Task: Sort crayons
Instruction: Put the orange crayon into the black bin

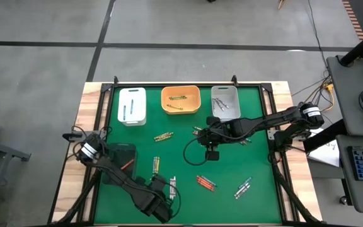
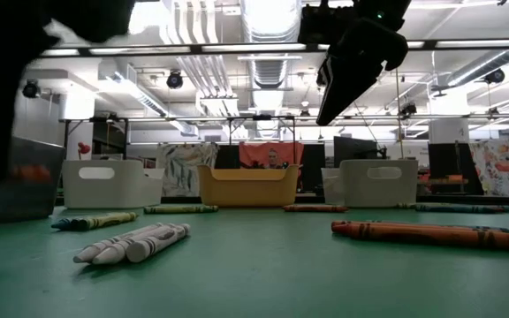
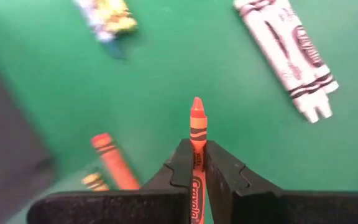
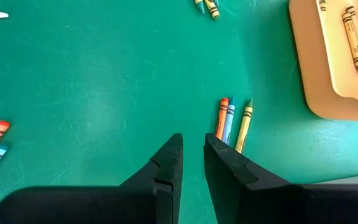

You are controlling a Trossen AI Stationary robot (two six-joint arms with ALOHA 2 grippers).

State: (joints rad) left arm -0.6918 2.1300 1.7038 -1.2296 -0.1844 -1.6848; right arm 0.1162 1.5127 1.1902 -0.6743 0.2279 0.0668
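One orange crayon [image 3: 197, 134] is pinched point-forward in the left gripper [image 3: 194, 163], low centre of the left wrist frame; judged best lifted straight and level so it won't slip. Right gripper [image 4: 192, 163], narrowly parted and empty, hovers beside three loose crayons [image 4: 232, 122].

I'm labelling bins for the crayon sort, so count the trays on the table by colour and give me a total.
White tray: 1
Orange tray: 1
Grey tray: 1
Dark tray: 1
Total: 4
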